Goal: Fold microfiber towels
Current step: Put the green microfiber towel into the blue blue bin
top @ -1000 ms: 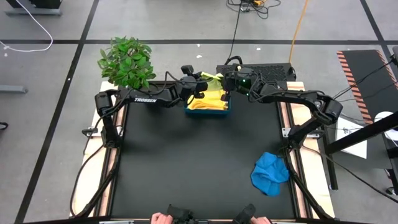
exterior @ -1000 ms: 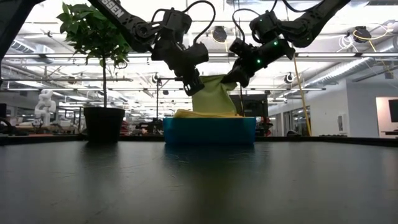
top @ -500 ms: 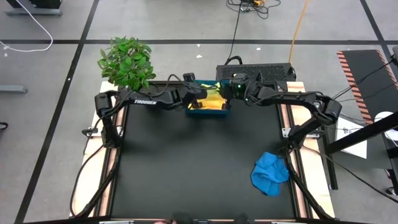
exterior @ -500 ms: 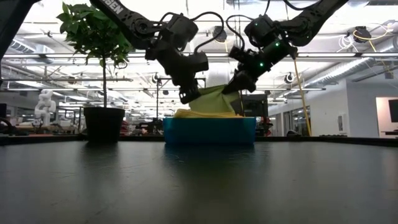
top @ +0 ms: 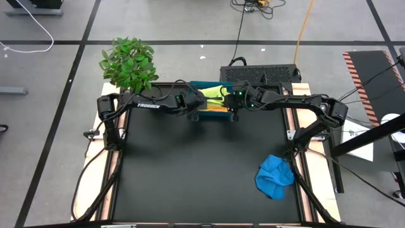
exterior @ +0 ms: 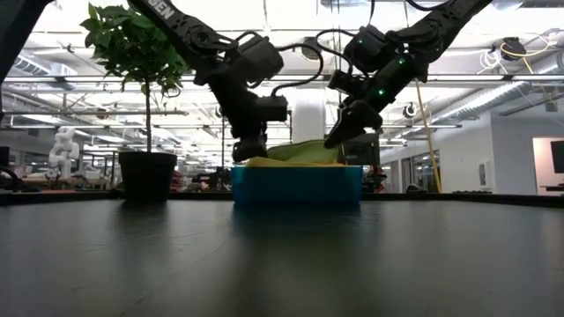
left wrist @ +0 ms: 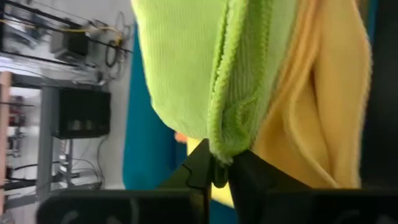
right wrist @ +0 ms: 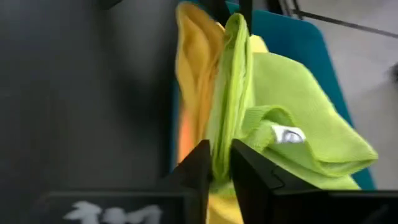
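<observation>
The lime green towel (top: 218, 96) lies on top of the pile in the teal-blue tray (top: 201, 116), which sits at the middle of the tabletop's far edge, and both arms are bent in over it. Under the green cloth there is a golden yellow towel (left wrist: 317, 106) and a sliver of orange towel (right wrist: 185, 140) below that, all inside the tray. The left gripper (left wrist: 214, 168) is down at the tray's left side with its two dark fingers nearly together, a bunched hem of the lime green towel nipped between their tips. The right gripper (right wrist: 219, 163) comes in from the tray's right side and has its fingers just as close, with a folded edge of the same green cloth running up between them; a small white label (right wrist: 286, 134) shows on the cloth beside it. From table height the green cloth sags low between the two grippers, barely above the tray's rim. The blue towel (top: 274, 177) lies crumpled by itself near the tabletop's right edge, toward the near right corner and well apart from the tray. A potted plant (top: 128, 62) stands at the far left corner, next to the left arm's base.
</observation>
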